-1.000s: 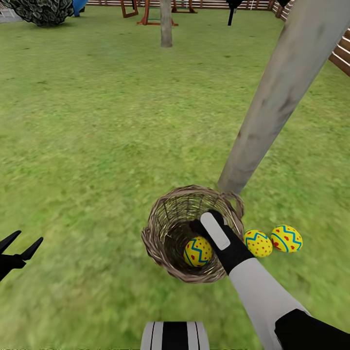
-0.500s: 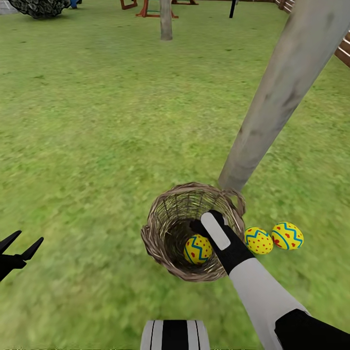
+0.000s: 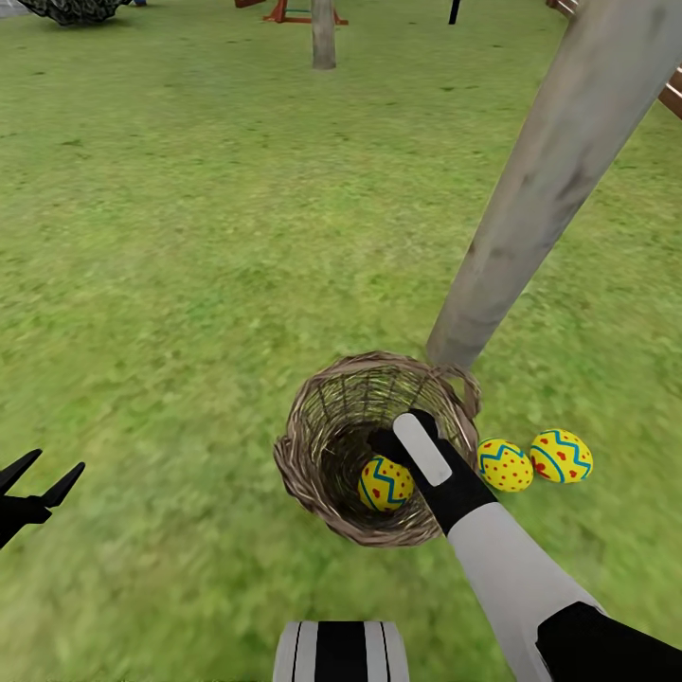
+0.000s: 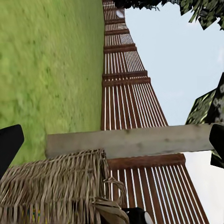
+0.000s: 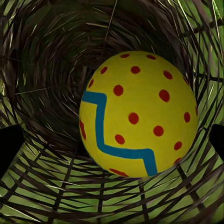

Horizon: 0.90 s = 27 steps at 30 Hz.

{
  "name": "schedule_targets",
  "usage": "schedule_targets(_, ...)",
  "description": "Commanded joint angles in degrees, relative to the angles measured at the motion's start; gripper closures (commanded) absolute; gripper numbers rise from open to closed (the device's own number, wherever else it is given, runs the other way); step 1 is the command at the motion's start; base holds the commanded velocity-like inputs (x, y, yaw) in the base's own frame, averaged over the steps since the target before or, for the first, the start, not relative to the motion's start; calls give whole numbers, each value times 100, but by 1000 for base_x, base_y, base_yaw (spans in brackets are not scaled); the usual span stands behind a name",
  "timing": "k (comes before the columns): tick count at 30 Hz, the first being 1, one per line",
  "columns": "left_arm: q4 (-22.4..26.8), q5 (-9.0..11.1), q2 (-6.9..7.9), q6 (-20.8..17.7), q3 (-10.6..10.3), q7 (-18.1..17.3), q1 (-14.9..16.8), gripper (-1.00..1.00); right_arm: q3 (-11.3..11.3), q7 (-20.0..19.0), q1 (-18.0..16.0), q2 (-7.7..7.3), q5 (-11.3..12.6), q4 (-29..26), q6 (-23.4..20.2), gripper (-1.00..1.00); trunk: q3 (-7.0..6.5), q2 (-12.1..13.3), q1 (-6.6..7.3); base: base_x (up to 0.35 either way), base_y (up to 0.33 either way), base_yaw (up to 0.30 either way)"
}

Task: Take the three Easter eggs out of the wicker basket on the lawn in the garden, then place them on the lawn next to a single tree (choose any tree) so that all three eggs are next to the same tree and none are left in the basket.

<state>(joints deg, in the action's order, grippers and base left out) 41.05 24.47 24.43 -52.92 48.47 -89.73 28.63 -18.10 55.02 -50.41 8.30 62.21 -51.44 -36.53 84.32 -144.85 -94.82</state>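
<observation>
A wicker basket point(image 3: 374, 450) stands on the lawn point(image 3: 189, 284) at the foot of a pale grey-beige tree trunk point(image 3: 540, 199), its far rim close against the base of the trunk. The robot's right arm reaches down into the basket from the near side, its black right gripper point(image 3: 393, 443) inside the rim above the one Easter egg in the basket point(image 3: 385, 483), a yellow egg with red dots and a blue zigzag. The right wrist camera looks straight down on that egg point(image 5: 139, 114), which lies against the woven wall near the bottom; the two dark fingertips point(image 5: 9, 149) sit wide apart at either edge of that picture, clear of the egg and gripping nothing.

Two more Easter eggs lie on the grass just outside the basket, to its right: the nearer egg point(image 3: 504, 465) beside the basket wall and the farther egg point(image 3: 561, 456) touching or nearly touching the first. Both lie near the base of the same trunk.

The left gripper point(image 3: 43, 478) hangs low over bare grass at the left edge of the head view, well apart from the basket, its two pointed fingers spread and empty. From its wrist camera the basket's woven side point(image 4: 56, 186) and the trunk point(image 4: 130, 140) show in front of a brown slatted fence point(image 4: 130, 93).
</observation>
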Motion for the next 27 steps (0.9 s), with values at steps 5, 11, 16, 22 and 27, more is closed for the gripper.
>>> schedule_targets(5,0,-13,0,-61,5,-27,3,-100,-9,44,-4,-3,79,6,-19,-100,4,-2,1,0,0,0)
schedule_targets(11,0,-13,0,-61,5,-27,3,-100,-9,50,-4,-4,84,15,-12,-100,4,-2,1,0,0,0)
schedule_targets(16,0,-13,0,-61,5,-27,3,-100,-9,64,-4,-4,84,20,-12,-100,70,-6,-7,0,0,0)
schedule_targets(22,0,-13,0,-61,5,-27,3,-100,62,503,-3,11,89,20,143,-100,70,-6,-7,0,0,0)
schedule_targets(27,0,-13,0,-61,5,-27,3,-100,151,558,-3,14,89,20,272,-100,115,-8,-12,0,0,0)
